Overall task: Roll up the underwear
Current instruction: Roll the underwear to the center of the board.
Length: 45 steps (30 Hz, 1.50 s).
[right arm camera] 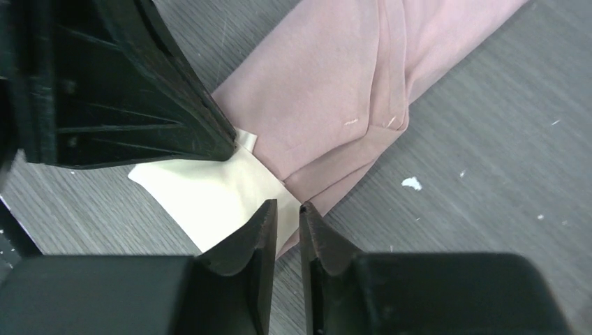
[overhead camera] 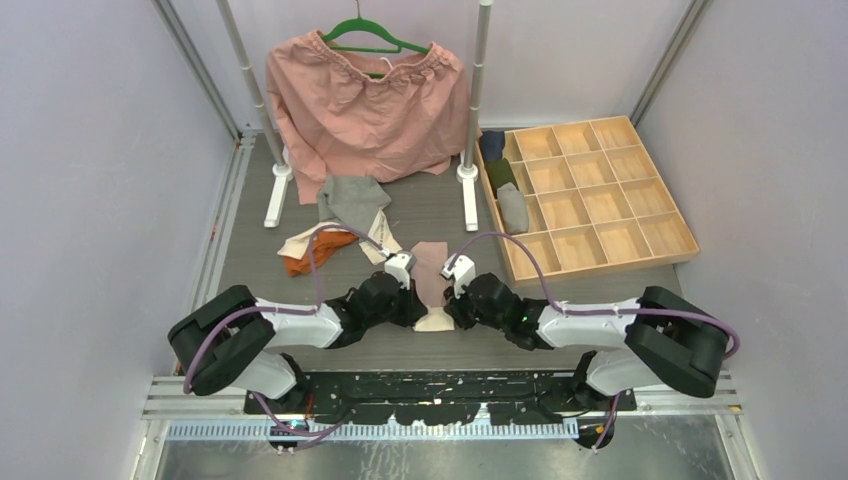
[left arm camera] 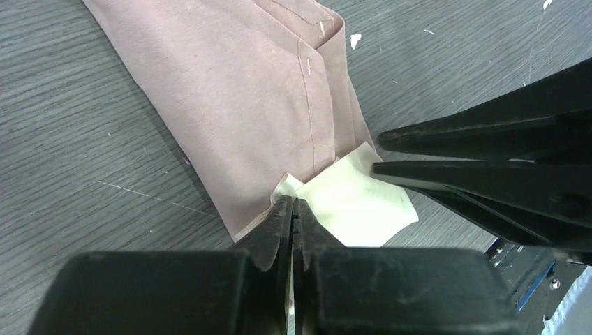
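Note:
One dusty pink underwear (overhead camera: 430, 262) lies folded into a long strip on the table between my two grippers, its cream lining (left arm camera: 356, 202) showing at the near end. My left gripper (left arm camera: 294, 202) is shut on the near edge of that underwear, a sliver of cream cloth caught between its jaws. My right gripper (right arm camera: 287, 206) stands at the same end from the other side, its jaws a narrow gap apart over the cream and pink edge (right arm camera: 209, 195). In the top view both grippers (overhead camera: 418, 305) (overhead camera: 452, 305) meet at the strip's near end.
A heap of other underwear lies behind to the left: grey (overhead camera: 355, 200), cream (overhead camera: 300, 243), orange (overhead camera: 310, 264). A salmon garment on a green hanger (overhead camera: 365, 100) hangs from a rack with white posts (overhead camera: 468, 180). A wooden divided tray (overhead camera: 600, 245) at the right holds cloth rolls (overhead camera: 512, 208).

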### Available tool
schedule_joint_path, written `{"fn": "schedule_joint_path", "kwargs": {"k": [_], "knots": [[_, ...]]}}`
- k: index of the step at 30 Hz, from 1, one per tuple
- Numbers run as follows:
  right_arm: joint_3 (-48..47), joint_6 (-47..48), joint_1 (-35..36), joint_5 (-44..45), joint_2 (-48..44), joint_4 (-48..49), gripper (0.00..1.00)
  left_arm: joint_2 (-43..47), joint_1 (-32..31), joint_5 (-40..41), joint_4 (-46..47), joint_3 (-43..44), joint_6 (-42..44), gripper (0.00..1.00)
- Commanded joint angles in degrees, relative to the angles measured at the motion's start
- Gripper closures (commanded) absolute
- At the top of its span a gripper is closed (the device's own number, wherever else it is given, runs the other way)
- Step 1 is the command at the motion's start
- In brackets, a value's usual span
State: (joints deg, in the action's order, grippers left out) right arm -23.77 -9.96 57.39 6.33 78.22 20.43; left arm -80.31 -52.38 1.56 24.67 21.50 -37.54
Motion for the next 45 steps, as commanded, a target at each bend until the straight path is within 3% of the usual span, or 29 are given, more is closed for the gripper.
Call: {"fn": "schedule_joint_path", "kwargs": {"k": [1, 9, 19, 31, 45], "knots": [[-0.3, 5.7, 0.2, -0.5, -6.0, -0.5, 0.72, -1.9, -0.1, 0.9, -0.1, -1.1, 0.0, 0.99], [-2.4, 24.6, 0.4, -10.3, -13.8, -10.9, 0.57, -2.3, -0.1, 0.6, -1.0, -1.2, -0.3, 0.99], [-0.7, 45.0, 4.8, -15.4, -12.6, -8.8, 0.5, -2.2, -0.1, 1.1, -3.3, -0.4, -0.3, 0.99], [-3.0, 53.1, 12.1, -6.6, 0.7, -2.7, 0.46, -3.9, -0.2, 0.2, -3.0, 0.1, -0.4, 0.99], [-1.8, 57.5, 14.4, 3.3, 3.4, -2.0, 0.48, -4.3, -0.1, 0.3, -3.2, 0.4, -0.3, 0.99]]}}
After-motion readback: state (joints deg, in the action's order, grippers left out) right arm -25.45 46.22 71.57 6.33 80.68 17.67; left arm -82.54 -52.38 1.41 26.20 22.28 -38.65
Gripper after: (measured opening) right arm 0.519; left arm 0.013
